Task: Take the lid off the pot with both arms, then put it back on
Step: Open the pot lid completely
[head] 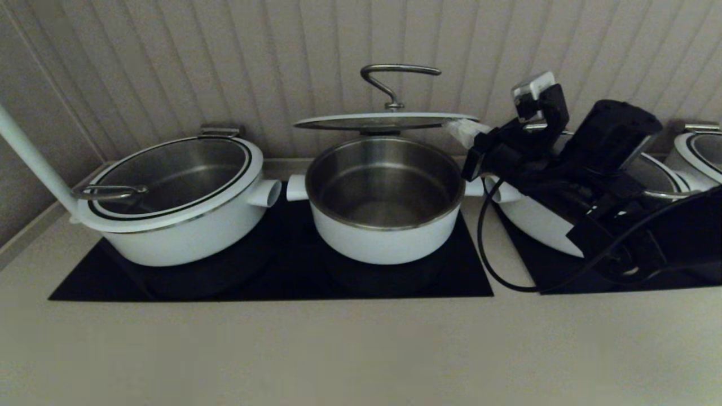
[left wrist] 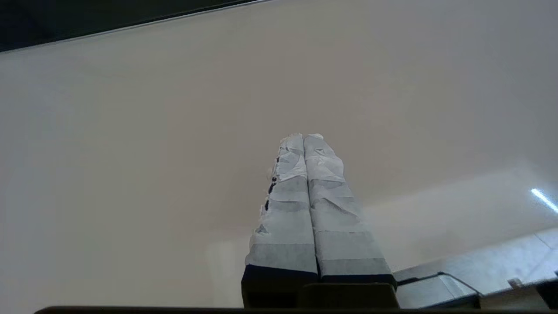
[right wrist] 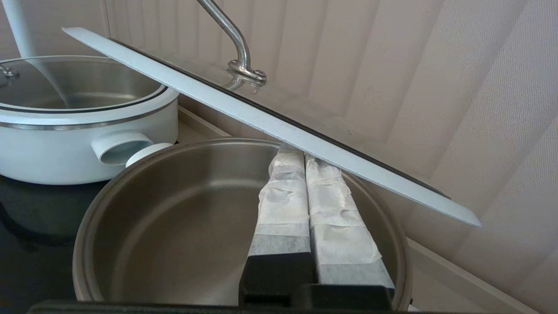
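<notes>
The glass lid with its curved steel bar handle is tilted above the open white pot. My right gripper is shut, and its wrapped tips sit under the lid's right rim, touching it from below. In the right wrist view the lid slants across the right gripper, with the pot's steel inside beneath. My left gripper is shut and empty over a bare beige surface; it does not show in the head view.
A lidded white pot stands at the left on the black cooktop, touching a white pole. Another pot lies behind my right arm, and one more at far right. A black cable loops onto the counter.
</notes>
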You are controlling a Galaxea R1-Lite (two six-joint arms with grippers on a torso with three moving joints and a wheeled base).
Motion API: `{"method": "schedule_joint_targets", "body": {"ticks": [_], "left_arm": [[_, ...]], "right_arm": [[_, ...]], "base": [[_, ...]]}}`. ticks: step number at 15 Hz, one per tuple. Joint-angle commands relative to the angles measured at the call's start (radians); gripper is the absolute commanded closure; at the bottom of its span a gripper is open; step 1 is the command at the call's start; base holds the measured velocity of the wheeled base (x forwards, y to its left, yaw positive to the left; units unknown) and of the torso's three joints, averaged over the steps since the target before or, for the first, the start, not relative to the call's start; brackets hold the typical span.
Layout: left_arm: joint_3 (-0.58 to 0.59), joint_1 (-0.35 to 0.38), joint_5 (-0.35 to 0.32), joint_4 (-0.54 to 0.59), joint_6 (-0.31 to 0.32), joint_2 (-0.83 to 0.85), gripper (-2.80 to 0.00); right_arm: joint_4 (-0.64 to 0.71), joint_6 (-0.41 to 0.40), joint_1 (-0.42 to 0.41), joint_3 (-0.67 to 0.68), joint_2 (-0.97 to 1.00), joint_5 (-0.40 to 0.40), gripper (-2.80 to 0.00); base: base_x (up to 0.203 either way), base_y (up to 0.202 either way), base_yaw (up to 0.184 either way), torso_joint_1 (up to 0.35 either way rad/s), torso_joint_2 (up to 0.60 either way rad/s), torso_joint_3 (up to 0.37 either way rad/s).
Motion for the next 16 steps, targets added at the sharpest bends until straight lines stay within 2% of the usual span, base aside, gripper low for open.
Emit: {"method": "schedule_joint_targets", "body": {"ticks": [1, 11, 16], "left_arm": [[0.000, -0.009, -0.001, 0.000, 0.001, -0.001, 0.00], [0.000, 0.025, 0.000, 0.000, 0.001, 0.001, 0.00], [0.000, 0.106, 0.000, 0.000, 0.001, 0.002, 0.00]], "right_arm": [[-0.007, -0.002, 0.001, 0.000, 0.002, 0.002, 0.00], [-0.006, -0.002, 0.001, 0.001, -0.026, 0.002, 0.00], [-0.007, -0.002, 0.001, 0.003, -0.031, 0.002, 0.00]], "base": [[0.000, 0.000, 0.000, 0.000, 0.00, 0.000], [0.000, 0.000, 0.000, 0.000, 0.00, 0.000], [0.000, 0.000, 0.000, 0.000, 0.00, 0.000]]}}
